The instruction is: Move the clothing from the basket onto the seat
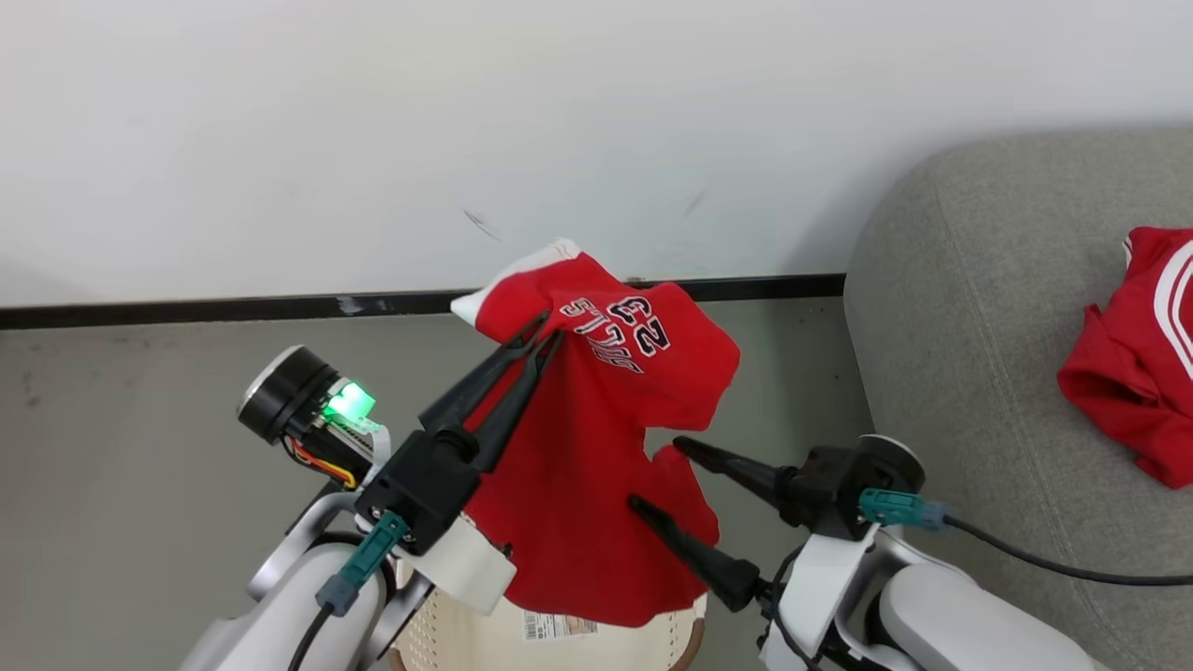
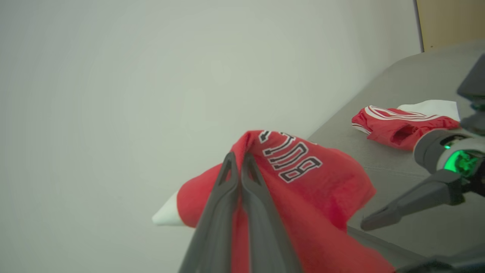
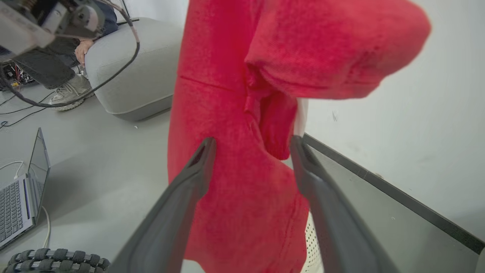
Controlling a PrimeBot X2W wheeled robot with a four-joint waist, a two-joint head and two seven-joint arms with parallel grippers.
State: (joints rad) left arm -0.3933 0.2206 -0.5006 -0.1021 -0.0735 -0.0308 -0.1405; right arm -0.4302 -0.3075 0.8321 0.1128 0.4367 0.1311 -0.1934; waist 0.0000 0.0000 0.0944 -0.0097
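The left gripper (image 1: pixel 550 340) is clenched, its two dark fingers pressed together on a fold near the top of a red shirt (image 1: pixel 596 466). The shirt hangs in the air from that pinch, with its white collar tip pointing toward the wall and its black-and-white lettering and the number 23 turned upside down beside the fingertips. Its lower hem hangs over the cream perforated laundry basket (image 1: pixel 447 643), which stands on the grey floor (image 1: pixel 140 447); a label shows on the basket's wall just under the cloth. The right gripper (image 1: pixel 655 475) is released, with its fingers spread wide at the shirt's sofa-side edge. In the right wrist view the hanging cloth lies between the two fingers, unclamped. A second red shirt (image 1: pixel 1137 363) with white striped trim lies crumpled on the seat of the grey-green sofa (image 1: pixel 979 308), well in from the sofa's rounded corner by the wall. Behind the held shirt, the right wrist view shows an open laptop (image 3: pixel 22 197) on the floor and a person's shoe (image 3: pixel 70 93) beside a rounded grey cushion (image 3: pixel 140 76).
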